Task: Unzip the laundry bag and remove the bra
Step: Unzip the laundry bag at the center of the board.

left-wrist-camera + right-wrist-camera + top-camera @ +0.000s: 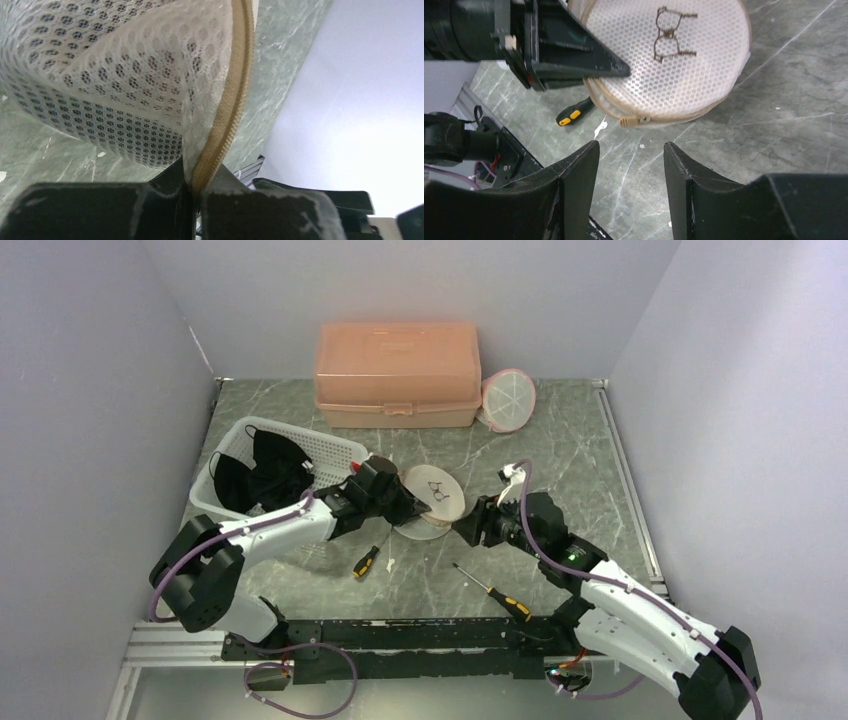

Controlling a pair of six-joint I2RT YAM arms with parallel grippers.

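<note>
Left wrist: jaws on bag zipper (pixel 222 134)

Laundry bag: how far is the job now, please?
Done: the left pincer grips the laundry bag at its zipper edge. In hand: the open right pincer faces the zipper pull. Left: the zip looks closed, so unzipping and taking out the bra remain.
</note>
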